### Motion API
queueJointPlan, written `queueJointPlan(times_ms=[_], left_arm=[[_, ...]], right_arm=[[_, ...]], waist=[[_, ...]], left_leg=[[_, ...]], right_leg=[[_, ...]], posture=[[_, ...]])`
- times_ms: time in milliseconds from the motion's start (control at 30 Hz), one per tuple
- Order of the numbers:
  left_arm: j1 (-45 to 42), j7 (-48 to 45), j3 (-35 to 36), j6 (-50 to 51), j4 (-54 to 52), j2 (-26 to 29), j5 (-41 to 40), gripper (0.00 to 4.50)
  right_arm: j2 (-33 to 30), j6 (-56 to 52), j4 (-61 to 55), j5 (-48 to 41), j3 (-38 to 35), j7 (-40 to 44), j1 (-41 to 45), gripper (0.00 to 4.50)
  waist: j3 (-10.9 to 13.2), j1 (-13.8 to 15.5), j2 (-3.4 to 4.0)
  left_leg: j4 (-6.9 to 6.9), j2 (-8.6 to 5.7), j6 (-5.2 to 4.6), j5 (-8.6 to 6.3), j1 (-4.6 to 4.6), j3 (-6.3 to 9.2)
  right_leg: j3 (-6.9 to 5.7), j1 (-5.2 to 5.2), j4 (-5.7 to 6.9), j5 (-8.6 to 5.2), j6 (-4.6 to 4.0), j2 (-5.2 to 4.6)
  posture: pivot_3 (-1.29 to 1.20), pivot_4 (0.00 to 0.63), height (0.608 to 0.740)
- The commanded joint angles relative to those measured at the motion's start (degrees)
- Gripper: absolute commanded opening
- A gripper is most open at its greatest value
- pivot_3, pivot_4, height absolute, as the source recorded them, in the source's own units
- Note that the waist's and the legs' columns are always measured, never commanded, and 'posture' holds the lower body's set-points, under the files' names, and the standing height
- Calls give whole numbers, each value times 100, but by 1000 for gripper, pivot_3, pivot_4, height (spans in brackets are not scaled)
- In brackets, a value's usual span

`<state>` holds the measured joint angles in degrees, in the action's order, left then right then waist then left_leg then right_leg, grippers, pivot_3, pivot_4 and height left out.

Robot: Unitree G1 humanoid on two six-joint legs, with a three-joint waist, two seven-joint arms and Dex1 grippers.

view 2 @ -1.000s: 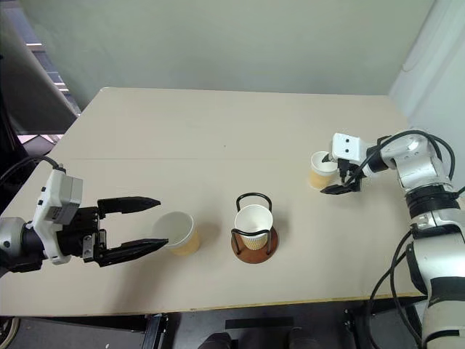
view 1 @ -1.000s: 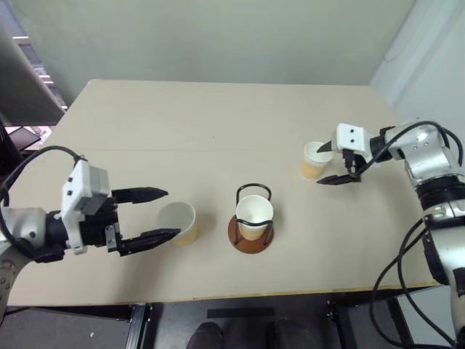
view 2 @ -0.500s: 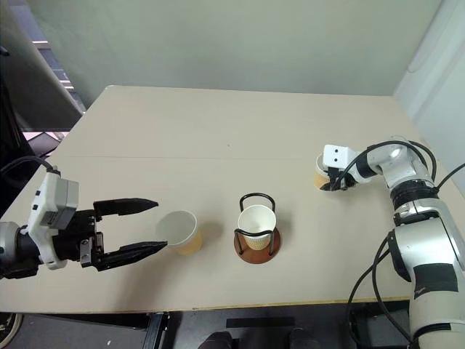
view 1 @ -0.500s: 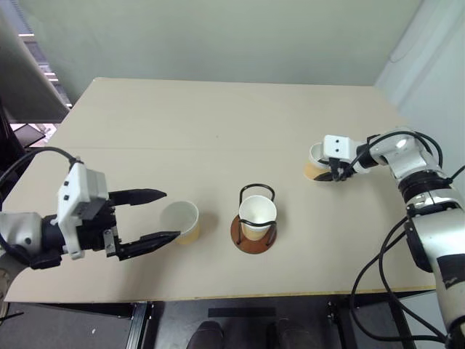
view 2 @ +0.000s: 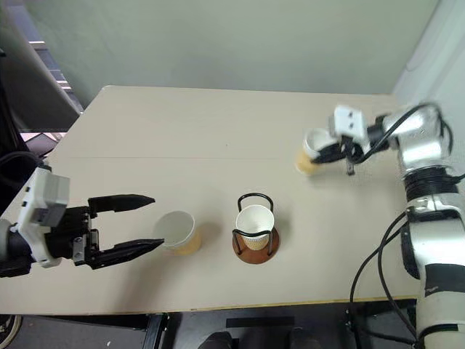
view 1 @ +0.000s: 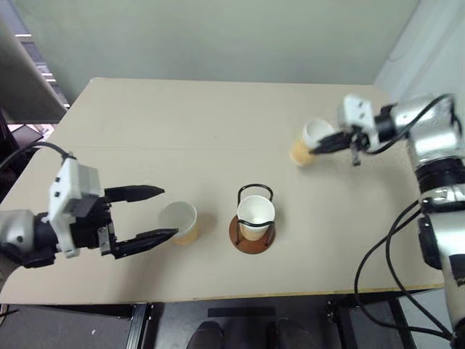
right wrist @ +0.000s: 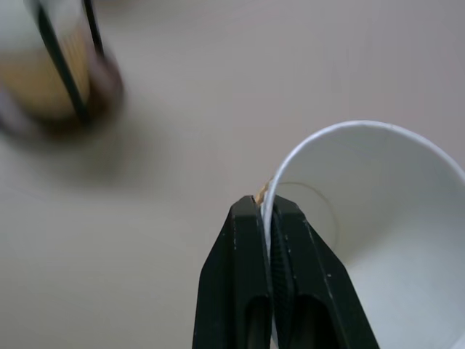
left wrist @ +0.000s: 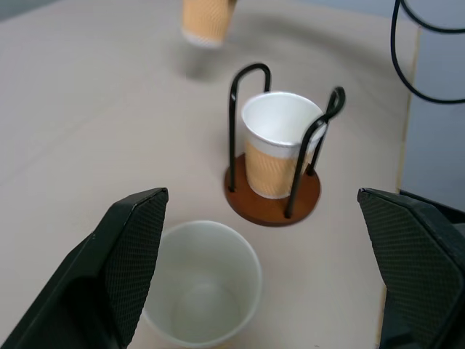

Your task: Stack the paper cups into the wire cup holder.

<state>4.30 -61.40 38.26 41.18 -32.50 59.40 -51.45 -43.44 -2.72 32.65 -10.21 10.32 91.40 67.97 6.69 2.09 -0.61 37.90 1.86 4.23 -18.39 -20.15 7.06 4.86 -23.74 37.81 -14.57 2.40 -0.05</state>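
We see the right claw (view 1: 320,147) pinching the rim of one paper cup (view 1: 311,140), held tilted above the tabletop (view 1: 218,116). The left claw (view 1: 156,213) stands wide open above and beside a second cup (view 1: 179,221). A third cup (view 1: 255,216) sits in the wire cup holder (view 1: 251,234).

A wide, pale beige rectangular table (view 1: 218,116) stands before a plain grey-green wall (view 1: 218,36). A white wall (view 1: 436,43) rises at far right; dark floor (view 1: 73,327) lies beneath the near edge.
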Motion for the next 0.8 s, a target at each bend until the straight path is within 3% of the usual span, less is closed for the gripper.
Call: queueJointPlan(times_ms=[33, 133, 300, 800], left_arm=[[21, -56, 180, -51, 5, 54, -9, 4500], [-56, -9, 26, -73, 16, 46, -17, 4500], [-123, 42, -159, -121, 26, 17, 56, 4500], [214, 169, -48, -118, -231, -149, 142, 4500]], right_arm=[[-245, -1398, -1910, -1529, -210, 110, -321, 25], [-128, -2107, -3012, -2018, -250, 67, -612, 25], [20, -2398, -3938, -1980, -48, -200, -1137, 25], [57, -2270, -4189, -1480, 304, -334, -1495, 25]], waist=[[0, -4, 0], [0, -15, -1], [0, -21, -2], [-1, -66, -3]], left_leg=[[0, 5, 8, -3, 3, 2], [6, 22, 17, -8, 13, 8], [26, 34, 20, -5, 22, 21], [19, 46, 23, -7, 24, 28]], right_leg=[[0, 5, -5, -4, -6, 10], [2, 20, -34, -10, -16, 36], [9, 24, -7, -9, -15, 69], [8, 16, 8, -12, -22, 74]], posture=[[0, 150, 740], [0, 150, 740], [0, 150, 740], [0, 150, 740]])
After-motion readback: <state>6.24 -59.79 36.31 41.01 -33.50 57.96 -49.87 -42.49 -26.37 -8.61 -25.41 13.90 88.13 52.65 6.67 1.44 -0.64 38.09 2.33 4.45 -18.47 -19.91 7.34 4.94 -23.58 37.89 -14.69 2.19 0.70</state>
